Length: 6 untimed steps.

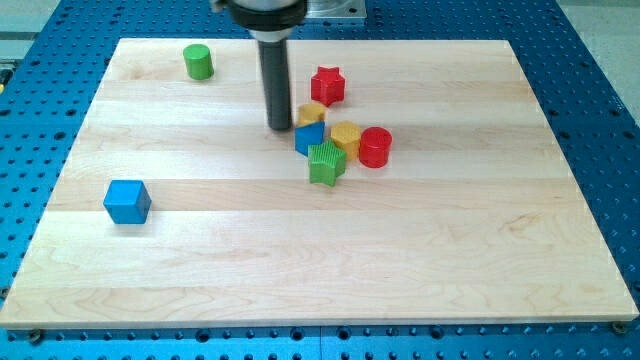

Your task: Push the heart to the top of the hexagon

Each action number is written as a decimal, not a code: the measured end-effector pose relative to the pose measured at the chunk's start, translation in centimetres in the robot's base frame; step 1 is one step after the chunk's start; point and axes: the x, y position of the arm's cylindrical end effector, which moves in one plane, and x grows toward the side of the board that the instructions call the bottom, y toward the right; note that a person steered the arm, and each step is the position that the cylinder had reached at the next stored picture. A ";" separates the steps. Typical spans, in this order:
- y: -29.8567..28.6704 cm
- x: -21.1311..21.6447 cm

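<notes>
My tip (pixel 280 127) rests on the board just left of a tight cluster of blocks. A yellow block (pixel 311 112), likely the heart, lies right of the tip, almost touching it. The yellow hexagon (pixel 346 136) sits lower right of the heart. A blue block (pixel 309 138) lies below the heart, against the hexagon's left side. A green star (pixel 326 163) sits under them. A red cylinder (pixel 375 147) touches the hexagon's right side. A red star (pixel 327 85) stands just above the heart.
A green cylinder (pixel 199 61) stands near the view's top left. A blue cube (pixel 127 201) sits at the left. The wooden board (pixel 450 250) lies on a blue perforated table.
</notes>
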 end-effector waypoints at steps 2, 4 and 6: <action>-0.5 -0.2; -0.3 0.5; 2.2 0.5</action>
